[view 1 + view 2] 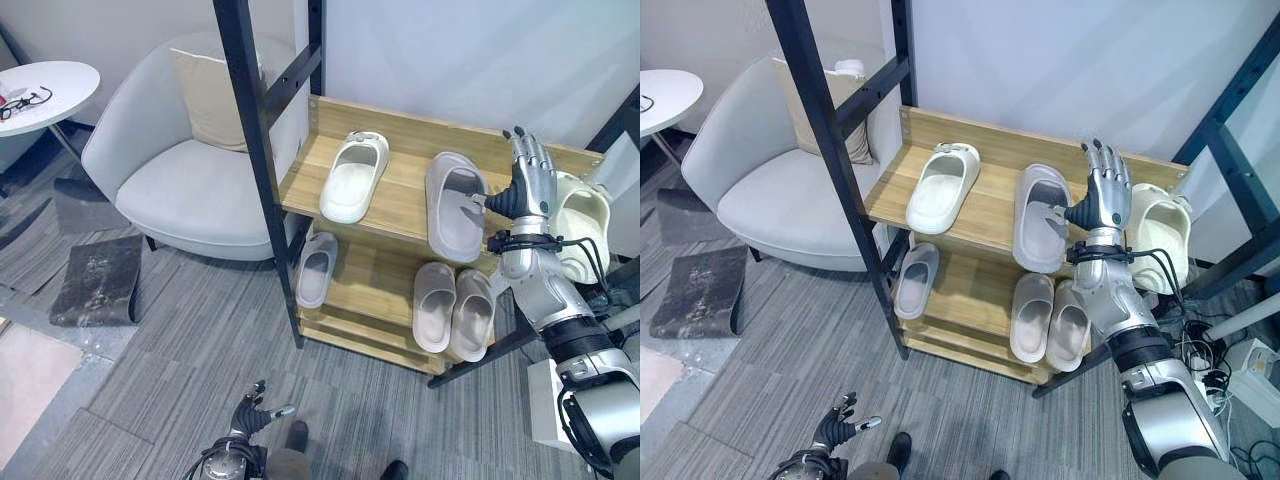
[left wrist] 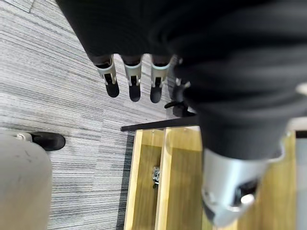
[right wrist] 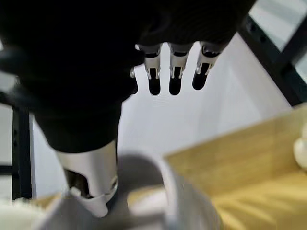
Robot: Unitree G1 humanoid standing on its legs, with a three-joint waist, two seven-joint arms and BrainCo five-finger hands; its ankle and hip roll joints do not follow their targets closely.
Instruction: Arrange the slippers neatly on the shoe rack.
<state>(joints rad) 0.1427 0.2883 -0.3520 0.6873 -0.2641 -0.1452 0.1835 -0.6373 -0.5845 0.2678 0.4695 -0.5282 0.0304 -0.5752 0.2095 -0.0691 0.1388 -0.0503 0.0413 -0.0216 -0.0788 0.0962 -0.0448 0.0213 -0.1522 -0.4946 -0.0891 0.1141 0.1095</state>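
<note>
right hand [image 1: 528, 178] fingers straight, thumb on grey slipper [image 1: 455, 205] overhanging top shelf [image 1: 400, 200] edge, left hand [image 1: 255, 408] relaxed low

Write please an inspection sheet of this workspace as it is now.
Surface: multi-shelf wooden shoe rack in a black frame.
Job's things: top shelf, white slipper, grey slipper, cream slipper; lower shelf, single grey slipper, pale grey pair.
Clutter: nothing seen.
Hands: right hand open, thumb at the grey slipper; left hand open, low over the carpet.
Cables: black cords along the right forearm, loose cables on the floor at the right.
Surroundings: light grey armchair, round white table, dark mat.
</note>
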